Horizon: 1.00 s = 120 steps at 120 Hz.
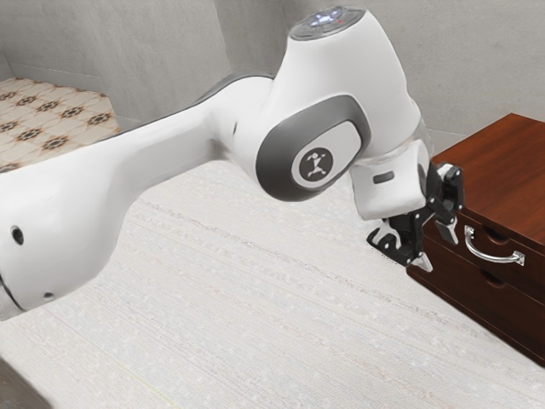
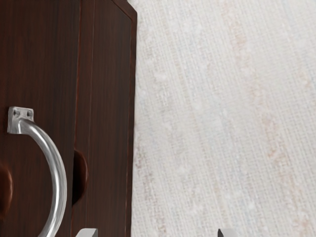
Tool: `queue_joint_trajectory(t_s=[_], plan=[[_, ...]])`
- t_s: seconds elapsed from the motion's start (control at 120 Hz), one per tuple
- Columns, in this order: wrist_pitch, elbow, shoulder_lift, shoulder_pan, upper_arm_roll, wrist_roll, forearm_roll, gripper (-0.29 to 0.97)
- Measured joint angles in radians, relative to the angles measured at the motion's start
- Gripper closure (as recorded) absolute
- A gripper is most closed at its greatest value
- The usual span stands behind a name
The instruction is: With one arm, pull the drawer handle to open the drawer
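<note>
Table (image 1: 255, 298) open beside cabinet (image 1: 502, 162); handle (image 1: 492, 249) front unobstructed.

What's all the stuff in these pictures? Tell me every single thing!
cabinet: one, dark reddish-brown wood, exterior view's right, on the table
drawers: two, same dark wood, in the cabinet's front
handle: one, silver, curved, on the upper drawer front
table: one, whitish woven top, under the cabinet
floor: tan patterned tiles, exterior view's upper left
wall: grey, behind the table
arm: one, white and grey, reaching in from the exterior view's left
fingers: two, black, open, by the cabinet's near corner, not touching the handle
</note>
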Motion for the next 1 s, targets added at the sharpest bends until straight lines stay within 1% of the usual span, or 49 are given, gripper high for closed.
queue_joint_trajectory(t_s=[0.283,0.583,0.667,0.817,0.883,1.0], plan=[[0.121,0.057,0.091,-0.015,-0.001,0.055,0.007,0.48],[0.182,0.078,0.149,-0.021,0.000,0.100,0.006,0.52],[0.189,0.077,0.156,-0.021,0.001,0.109,0.003,0.56],[0.197,0.066,0.157,-0.023,0.003,0.121,0.000,0.68],[0.200,0.055,0.145,-0.030,0.007,0.126,-0.001,0.71],[0.208,-0.008,0.099,-0.032,0.010,0.132,-0.004,0.76]])
